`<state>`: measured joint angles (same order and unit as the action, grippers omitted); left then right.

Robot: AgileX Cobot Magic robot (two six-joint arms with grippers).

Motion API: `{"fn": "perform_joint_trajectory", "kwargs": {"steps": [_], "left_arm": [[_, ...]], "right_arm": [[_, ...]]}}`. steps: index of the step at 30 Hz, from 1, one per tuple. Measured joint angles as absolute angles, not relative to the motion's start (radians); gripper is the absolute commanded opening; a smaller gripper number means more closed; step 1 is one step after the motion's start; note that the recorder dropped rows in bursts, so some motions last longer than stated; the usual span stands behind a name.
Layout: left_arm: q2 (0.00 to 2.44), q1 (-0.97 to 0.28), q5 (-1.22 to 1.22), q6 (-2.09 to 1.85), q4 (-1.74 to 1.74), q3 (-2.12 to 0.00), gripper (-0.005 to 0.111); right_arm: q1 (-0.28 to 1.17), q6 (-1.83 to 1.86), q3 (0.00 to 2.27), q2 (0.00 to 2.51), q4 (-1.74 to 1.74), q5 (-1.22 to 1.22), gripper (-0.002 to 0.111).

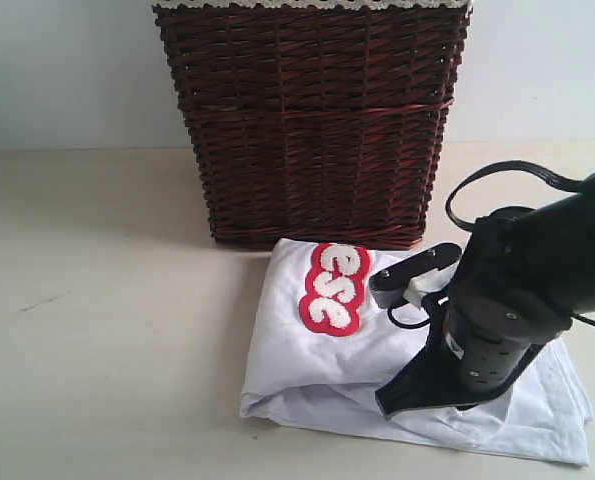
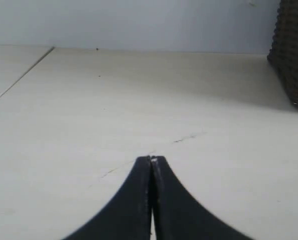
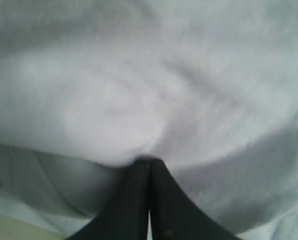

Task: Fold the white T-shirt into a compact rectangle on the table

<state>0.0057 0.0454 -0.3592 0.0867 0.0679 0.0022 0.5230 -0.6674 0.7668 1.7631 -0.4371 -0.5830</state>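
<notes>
Pressing the white T-shirt point(image 1: 297, 355), right gripper point(image 1: 387, 403) clenched; left gripper point(image 2: 152, 160) clenched above table point(image 2: 88, 100); wicker basket point(image 1: 312, 120) behind.

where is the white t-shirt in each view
Exterior: the white T-shirt lies on the table in front of the wicker basket, under the right pincer.
Left wrist: not in it; only table and wicker basket.
Right wrist: it fills the picture beyond the shut pincer.
Shared landmark: the wicker basket, exterior and left wrist only.

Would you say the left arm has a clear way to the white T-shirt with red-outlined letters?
Probably yes: only bare beige table lies before the shut left hand, and the white T-shirt lies uncovered on that side.
</notes>
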Motion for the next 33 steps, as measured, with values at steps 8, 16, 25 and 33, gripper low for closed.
{"fn": "perform_joint_trajectory", "kwargs": {"steps": [8, 16, 25, 33], "left_arm": [[0.006, 0.045, -0.359, 0.087, 0.068, 0.002, 0.000], [0.006, 0.045, -0.359, 0.087, 0.068, 0.002, 0.000], [0.006, 0.045, -0.359, 0.087, 0.066, 0.002, 0.000], [0.006, 0.045, -0.359, 0.087, 0.066, 0.002, 0.000]], "right_arm": [[0.501, -0.672, 0.864, 1.666, -0.496, -0.606, 0.000], [0.169, -0.638, 0.925, 1.873, -0.458, -0.566, 0.000], [0.145, -0.657, 1.062, 1.953, -0.451, -0.509, 0.000], [0.144, -0.487, 1.062, 1.639, -0.290, -0.567, 0.000]]}}
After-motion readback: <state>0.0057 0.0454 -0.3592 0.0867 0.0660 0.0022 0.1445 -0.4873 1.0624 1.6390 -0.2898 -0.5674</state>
